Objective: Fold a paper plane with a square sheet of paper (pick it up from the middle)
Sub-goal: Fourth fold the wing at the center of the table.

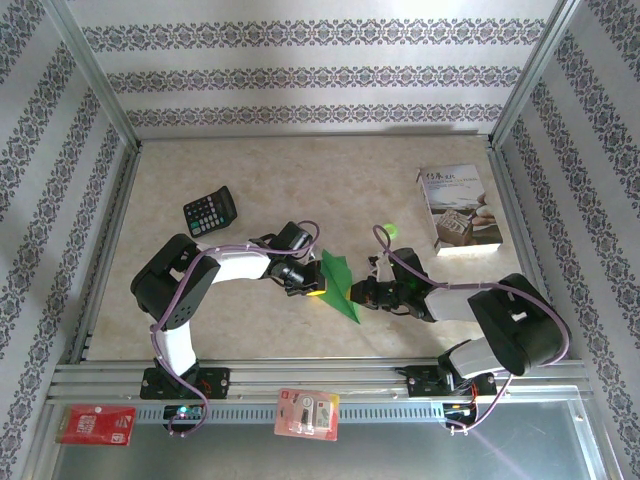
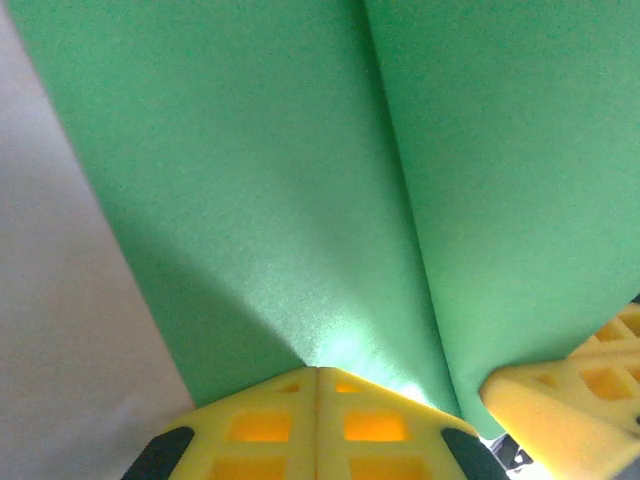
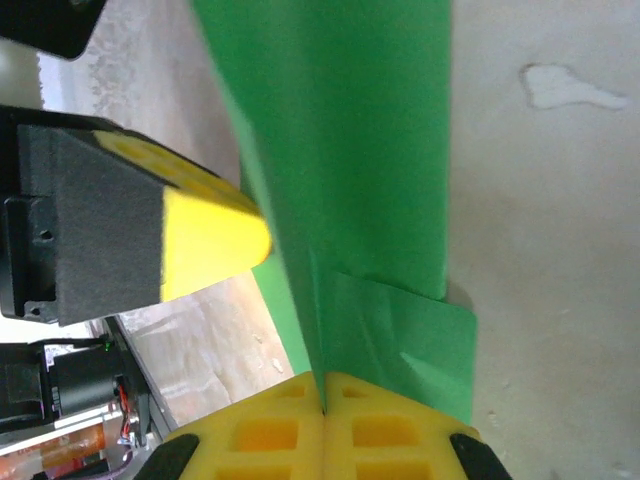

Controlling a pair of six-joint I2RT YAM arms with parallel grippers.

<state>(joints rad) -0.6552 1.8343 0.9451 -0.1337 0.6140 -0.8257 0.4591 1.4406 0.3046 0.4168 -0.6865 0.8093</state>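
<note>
- The folded green sheet (image 1: 340, 286) is a narrow, pointed shape in the middle of the table (image 1: 250, 335), between the two arms. Its long axis runs from the far side toward the near edge, slanting a little to the right as it comes nearer.
- A straight crease runs down the length of the sheet. In the left wrist view it passes just to the right of that arm's fingertips.
- The left gripper (image 1: 313, 290) comes in from the sheet's left side. Its yellow fingers are pressed together and pinch the paper's edge.
- The right gripper (image 1: 358, 294) comes in from the opposite side. Its fingers are also pressed together on the paper, close to a small folded flap.
- The two pinches face each other across the long axis, near mid-length, so neither arm is nearer. Any fold or pull probably has to work across that crease line.
- Whether the sheet's lower edge touches the table I cannot tell.
- The calculator (image 1: 210, 211) and the white booklet (image 1: 458, 207) lie well apart from the sheet, toward the far side.
</note>
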